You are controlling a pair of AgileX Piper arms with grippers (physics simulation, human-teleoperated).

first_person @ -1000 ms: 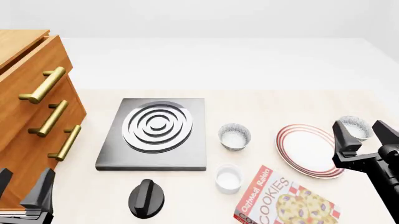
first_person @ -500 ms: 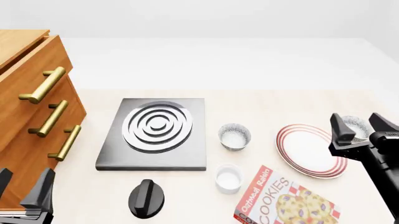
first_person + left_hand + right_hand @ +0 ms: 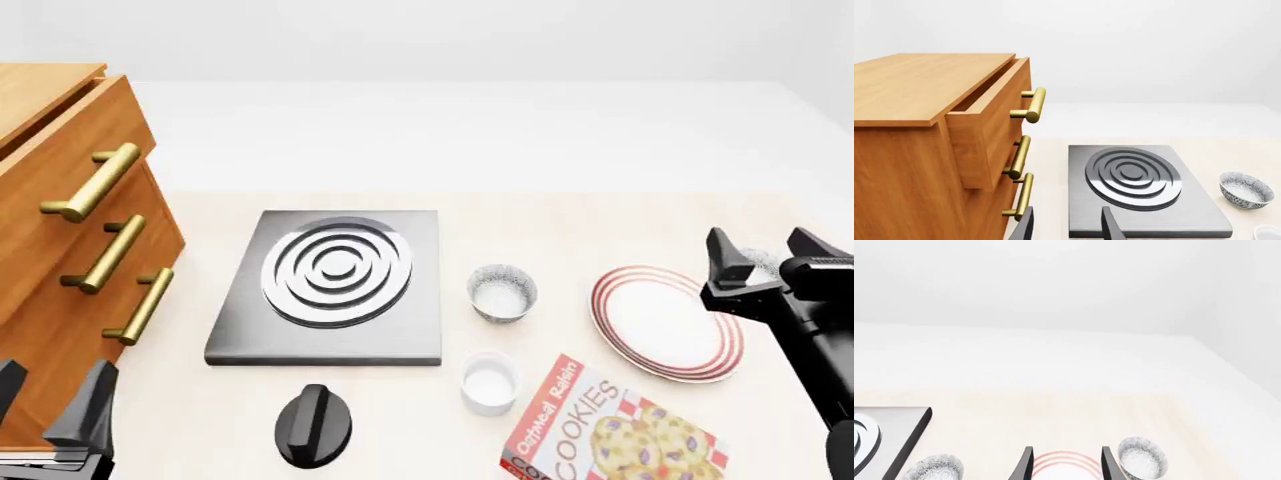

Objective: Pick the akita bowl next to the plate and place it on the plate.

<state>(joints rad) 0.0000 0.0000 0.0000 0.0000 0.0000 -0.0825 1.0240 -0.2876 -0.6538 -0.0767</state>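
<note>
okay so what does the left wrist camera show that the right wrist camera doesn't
Only the left wrist view shows the wooden drawer cabinet with its brass handles, the whole stove plate, and the left gripper with jaws apart.

Only the right wrist view shows the plate, the akita bowl just beside it, and the right gripper, jaws apart, with the plate between them.

Both show the other speckled bowl near the stove plate and the pale table.

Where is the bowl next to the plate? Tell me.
In the front view the bowl sits at the far right of the table, just beyond the plate's right rim, partly hidden between the fingers of the open right tool.
</note>
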